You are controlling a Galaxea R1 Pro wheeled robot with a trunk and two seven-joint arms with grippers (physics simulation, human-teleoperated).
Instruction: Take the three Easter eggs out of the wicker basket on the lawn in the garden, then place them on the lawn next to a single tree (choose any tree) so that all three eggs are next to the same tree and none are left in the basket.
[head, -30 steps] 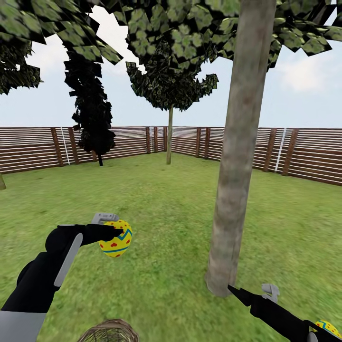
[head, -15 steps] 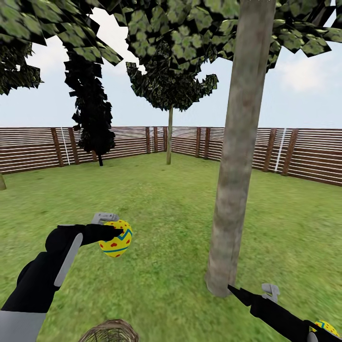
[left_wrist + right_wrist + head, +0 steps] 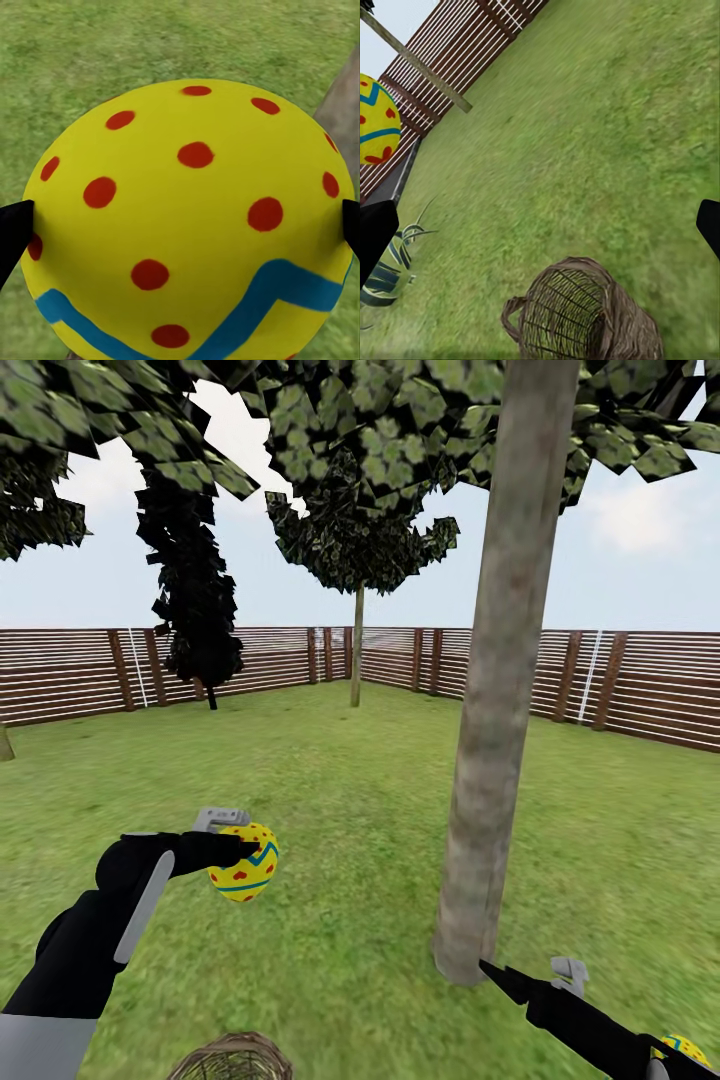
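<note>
My left gripper [image 3: 250,851] is shut on a yellow Easter egg [image 3: 243,875] with red dots and a blue zigzag band, held above the lawn [image 3: 330,790] to the left of the tree [image 3: 495,760]. Up close, the egg [image 3: 195,217] sits between the two black fingertips [image 3: 13,229]. My right gripper [image 3: 490,972] is open and low by the base of the trunk, with nothing between its fingers [image 3: 375,240]. Another yellow egg [image 3: 688,1048] peeks out behind my right arm. The wicker basket [image 3: 232,1062] [image 3: 585,315] stands on the grass, and no egg shows inside it.
A brown slat fence [image 3: 640,680] closes in the garden. A narrow dark tree [image 3: 195,600] and a smaller leafy tree [image 3: 356,650] stand far back. A zigzag-banded egg [image 3: 376,120] shows at the edge of the right wrist view. Open grass lies around the near trunk.
</note>
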